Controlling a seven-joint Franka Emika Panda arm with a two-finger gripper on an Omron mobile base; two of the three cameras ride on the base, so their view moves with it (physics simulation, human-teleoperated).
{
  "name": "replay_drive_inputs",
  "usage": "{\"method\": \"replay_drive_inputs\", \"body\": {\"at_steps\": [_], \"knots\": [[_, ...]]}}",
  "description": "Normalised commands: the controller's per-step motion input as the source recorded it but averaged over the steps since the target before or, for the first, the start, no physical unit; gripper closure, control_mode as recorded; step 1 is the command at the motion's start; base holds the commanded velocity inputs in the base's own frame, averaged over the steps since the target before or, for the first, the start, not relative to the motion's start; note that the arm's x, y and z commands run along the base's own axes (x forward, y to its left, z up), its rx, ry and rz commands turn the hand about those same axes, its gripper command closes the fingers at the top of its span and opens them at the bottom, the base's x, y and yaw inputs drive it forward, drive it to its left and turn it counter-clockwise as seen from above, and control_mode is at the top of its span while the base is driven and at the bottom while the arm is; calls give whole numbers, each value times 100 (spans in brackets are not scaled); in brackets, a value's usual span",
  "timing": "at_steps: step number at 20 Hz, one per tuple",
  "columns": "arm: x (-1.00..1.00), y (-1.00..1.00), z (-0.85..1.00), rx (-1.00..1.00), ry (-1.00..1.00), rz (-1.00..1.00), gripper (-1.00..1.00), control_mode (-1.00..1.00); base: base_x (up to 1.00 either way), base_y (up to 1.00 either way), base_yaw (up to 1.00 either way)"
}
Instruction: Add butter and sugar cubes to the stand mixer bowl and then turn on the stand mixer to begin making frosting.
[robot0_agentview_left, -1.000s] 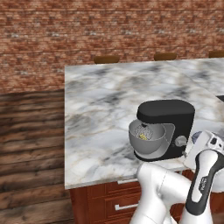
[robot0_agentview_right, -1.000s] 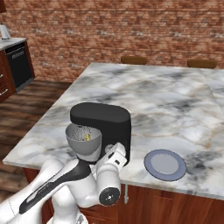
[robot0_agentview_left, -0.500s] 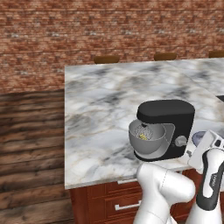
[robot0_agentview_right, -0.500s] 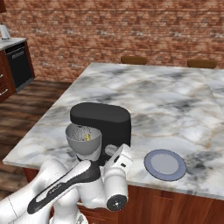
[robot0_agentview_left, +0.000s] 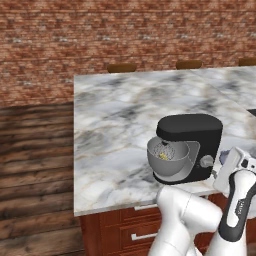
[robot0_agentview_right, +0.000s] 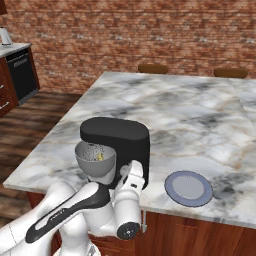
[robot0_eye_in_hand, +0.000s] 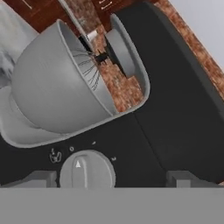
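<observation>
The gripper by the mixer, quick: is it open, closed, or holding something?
Gripper: open and empty, fingertips either side of the stand mixer's silver knob.

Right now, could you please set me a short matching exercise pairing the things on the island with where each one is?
Things:
1. butter
2. blue-grey plate
3. silver knob
4. hand

Places or states:
A. flat on the marble counter, beside the stand mixer
B. open, its tips either side of the knob
C. inside the stand mixer bowl
D. on the mixer's black side, below the bowl in the hand view

Pairs: 1-C, 2-A, 3-D, 4-B
</observation>
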Motion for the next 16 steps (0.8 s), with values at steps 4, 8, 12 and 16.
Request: {"method": "replay_drive_inputs", "body": {"at_steps": [4,8,12,16], "knots": [[35,13,-17,-13,0,-4,-100,-100,0,0,0],[55,-2,-41,-11,12,0,-100,-100,0,0,0],[53,10,-50,-13,23,3,-100,-100,0,0,0],[12,31,-33,-13,12,8,-100,-100,0,0,0]]}}
